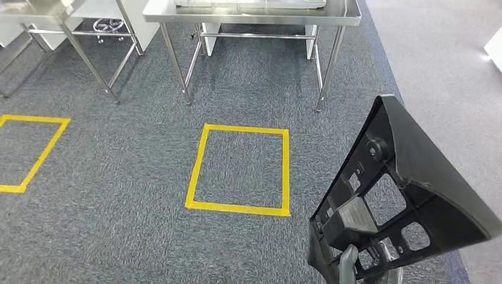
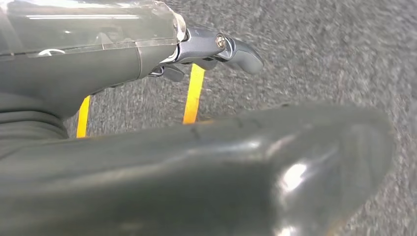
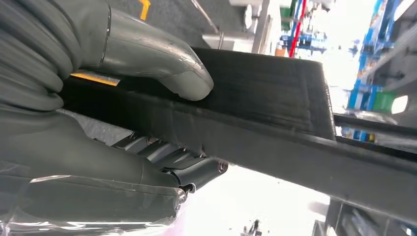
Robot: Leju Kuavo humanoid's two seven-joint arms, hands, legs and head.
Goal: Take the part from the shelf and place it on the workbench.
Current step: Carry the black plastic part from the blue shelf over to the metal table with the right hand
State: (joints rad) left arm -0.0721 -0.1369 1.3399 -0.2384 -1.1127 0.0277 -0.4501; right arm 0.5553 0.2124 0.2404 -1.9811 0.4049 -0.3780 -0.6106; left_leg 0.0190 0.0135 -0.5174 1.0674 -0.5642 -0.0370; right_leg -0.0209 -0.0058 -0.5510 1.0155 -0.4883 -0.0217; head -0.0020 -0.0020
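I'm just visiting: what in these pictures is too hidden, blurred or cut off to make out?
- Black part: its lower end is cut off by the head view's bottom edge.
- Right hand: the part covers much of its fingers in the right wrist view.
- Left hand: a blurred dark shape near the lens blocks much of the left wrist view.
- Workbench: its top is cut off by the head view's upper edge.

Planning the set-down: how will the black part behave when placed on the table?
The black part looks like rigid moulded plastic, so probably stiff. Its cutouts suggest it is light for its size. Broad and angular, held at one edge by the right hand, it may tip.
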